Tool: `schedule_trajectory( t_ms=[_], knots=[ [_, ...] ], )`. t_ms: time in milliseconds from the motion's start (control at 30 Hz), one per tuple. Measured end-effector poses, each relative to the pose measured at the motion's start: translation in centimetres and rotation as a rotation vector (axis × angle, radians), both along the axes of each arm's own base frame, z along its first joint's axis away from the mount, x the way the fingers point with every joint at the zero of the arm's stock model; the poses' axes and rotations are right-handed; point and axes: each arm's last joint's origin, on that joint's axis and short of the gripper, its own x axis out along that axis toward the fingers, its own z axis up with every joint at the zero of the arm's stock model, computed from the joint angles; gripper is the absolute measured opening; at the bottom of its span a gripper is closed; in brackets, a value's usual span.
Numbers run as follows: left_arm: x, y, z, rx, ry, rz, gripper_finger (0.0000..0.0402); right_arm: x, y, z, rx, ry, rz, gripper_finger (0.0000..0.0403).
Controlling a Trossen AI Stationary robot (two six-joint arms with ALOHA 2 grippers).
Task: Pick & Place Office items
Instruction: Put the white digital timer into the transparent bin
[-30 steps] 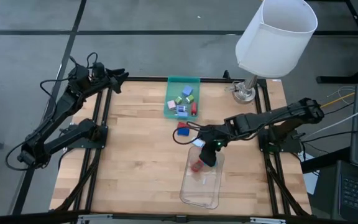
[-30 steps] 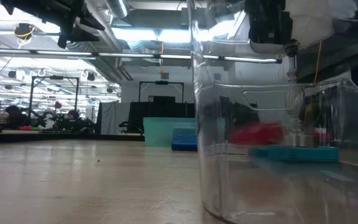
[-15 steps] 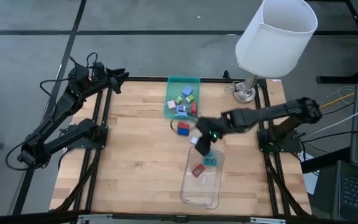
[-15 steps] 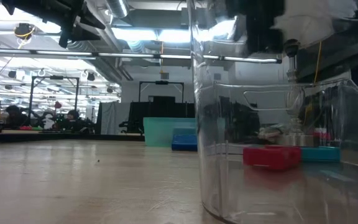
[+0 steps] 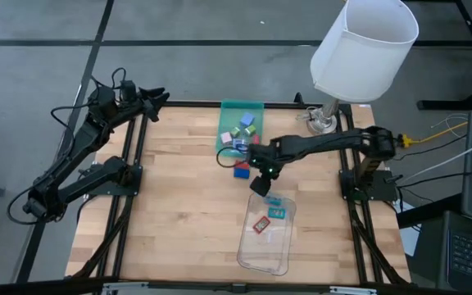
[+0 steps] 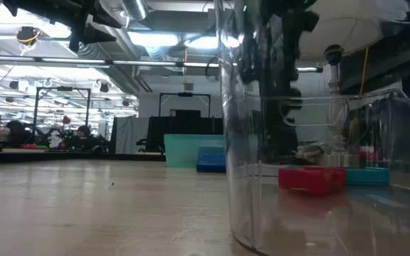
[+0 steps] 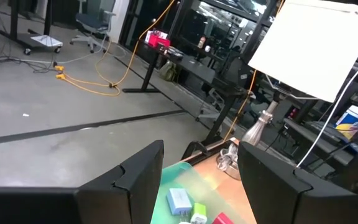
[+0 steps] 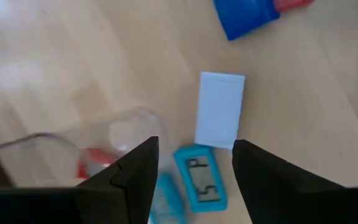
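Several small colourful office items lie in the green tray [image 5: 240, 108] at the far middle. A blue and red piece [image 5: 242, 170] lies on the wood just near of it. A flat white rectangle [image 8: 219, 111] lies between that piece and the clear plastic tray [image 5: 256, 258]. On the clear tray's floor rest a red flat piece [image 5: 260, 225] and a teal one [image 5: 277, 213]. My right gripper [image 5: 260, 187] points steeply down over the white rectangle, open, nothing between its fingers [image 8: 135, 177]. My left gripper [image 5: 161, 97] hangs open off the far left corner.
A lamp with a white shade [image 5: 365, 49] stands on its metal foot [image 5: 322, 123] at the far right corner. Bare wood [image 5: 170, 197] lies left of the clear tray. In the low view the clear tray's wall [image 6: 233, 142] stands close in front.
My right gripper has swung from above the clear tray toward the table's far edge and sunk, and now stands over the white rectangle. The red piece, seen blurred above the tray's floor a second ago, now lies flat on that floor.
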Motion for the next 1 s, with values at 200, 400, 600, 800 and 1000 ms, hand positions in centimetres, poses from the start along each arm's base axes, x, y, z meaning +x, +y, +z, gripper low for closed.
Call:
schedule_trajectory(
  t_ms=[200,400,600,800,1000],
  knots=[
    [0.0,0.0,0.0,-0.003,-0.002,0.001,0.0203,1.0,0.7,-3.3,-0.011,0.077,0.063,0.0204],
    [0.0,0.0,0.0,-0.005,-0.001,0.001,0.0203,1.7,0.9,-4.1,0.001,0.050,0.068,0.0204],
    [0.0,0.0,-0.1,-0.010,0.002,0.001,0.0203,1.9,0.9,-4.6,-0.007,0.051,0.042,0.0204],
    [0.0,0.0,-0.1,-0.010,0.002,-0.001,0.0203,2.0,0.4,-4.6,-0.010,0.054,0.012,0.0204],
    [0.0,0.0,-0.1,-0.011,0.004,-0.007,0.0203,1.9,-1.0,-4.6,-0.012,0.054,-0.027,0.0204]
  ],
)
